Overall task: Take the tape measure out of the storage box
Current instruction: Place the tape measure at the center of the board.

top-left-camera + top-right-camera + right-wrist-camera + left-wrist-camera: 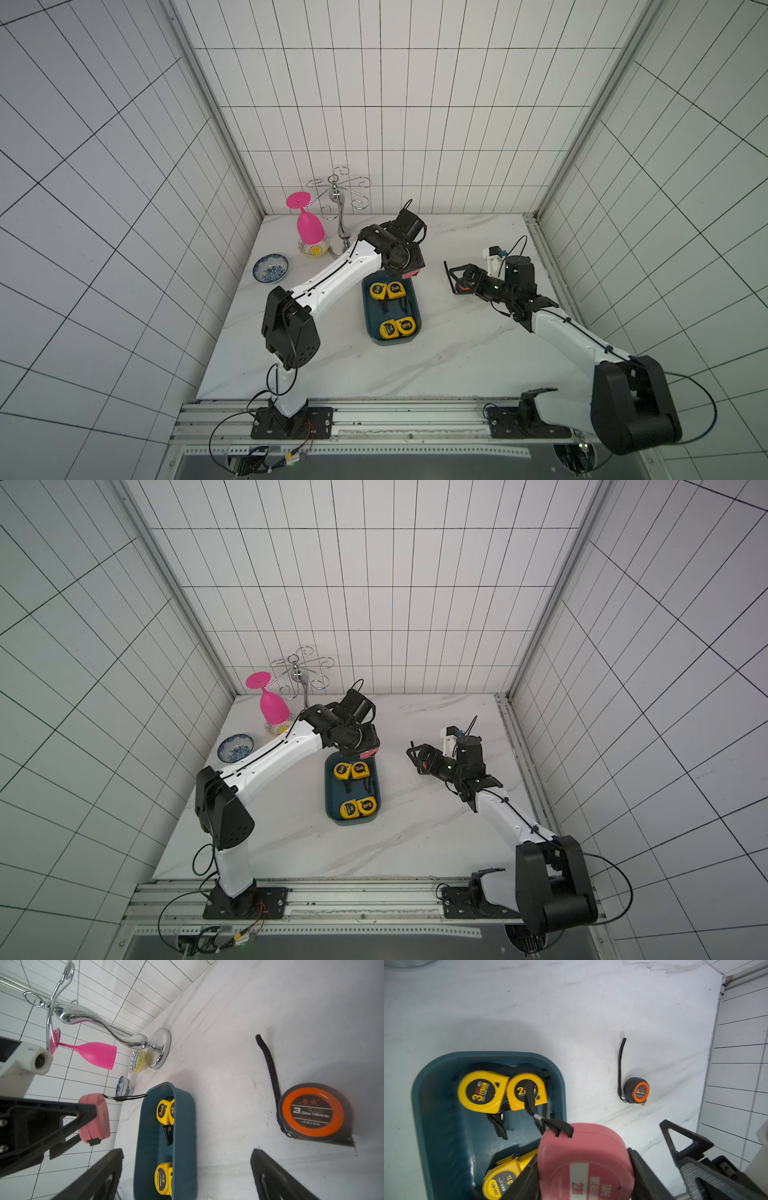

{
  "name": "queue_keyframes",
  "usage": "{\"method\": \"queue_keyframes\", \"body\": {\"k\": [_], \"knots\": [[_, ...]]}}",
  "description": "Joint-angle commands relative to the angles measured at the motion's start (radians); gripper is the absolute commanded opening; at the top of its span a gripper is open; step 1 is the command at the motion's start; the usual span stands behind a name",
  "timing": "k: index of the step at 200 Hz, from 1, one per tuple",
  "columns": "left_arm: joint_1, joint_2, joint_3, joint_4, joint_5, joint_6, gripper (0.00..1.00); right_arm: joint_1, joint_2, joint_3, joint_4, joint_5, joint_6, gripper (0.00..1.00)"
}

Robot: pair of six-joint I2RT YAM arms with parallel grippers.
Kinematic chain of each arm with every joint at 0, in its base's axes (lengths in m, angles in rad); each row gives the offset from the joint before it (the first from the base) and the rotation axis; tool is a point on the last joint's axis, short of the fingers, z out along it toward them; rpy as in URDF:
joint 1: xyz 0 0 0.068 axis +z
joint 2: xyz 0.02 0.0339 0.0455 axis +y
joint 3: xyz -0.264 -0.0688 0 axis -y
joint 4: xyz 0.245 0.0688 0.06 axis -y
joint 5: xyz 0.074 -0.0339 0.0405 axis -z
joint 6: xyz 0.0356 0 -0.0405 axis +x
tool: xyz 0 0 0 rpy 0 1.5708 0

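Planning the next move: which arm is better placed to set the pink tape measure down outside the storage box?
Left. The left gripper is shut on the pink tape measure, lifted above the storage box; the right gripper is open and empty.

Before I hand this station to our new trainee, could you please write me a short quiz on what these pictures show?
1. How many yellow tape measures lie in the storage box?
2. True or false: the right gripper is shut on the black-and-orange tape measure.
3. What does the left gripper hold? A. a pink tape measure; B. a blue-patterned bowl; C. a pink goblet.

Key:
1. Four.
2. False: its jaws stand open, and that tape measure lies on the table.
3. A.
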Motion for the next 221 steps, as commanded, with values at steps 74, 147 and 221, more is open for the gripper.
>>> {"method": "queue_keyframes", "body": {"k": [74, 147, 221], "knots": [[-0.004, 0.098, 0.126, 0.14, 0.202, -0.163, 0.02, 0.112, -0.013, -0.071, 0.263, 0.029, -0.054, 0.98], [-0.033, 0.109, 0.117, 0.161, 0.249, -0.193, 0.01, 0.132, 0.009, -0.06, 0.334, 0.061, -0.073, 0.85], [-0.034, 0.091, 0.076, 0.201, 0.307, -0.204, 0.01, 0.136, 0.028, -0.078, 0.374, 0.069, -0.057, 0.44]]}}
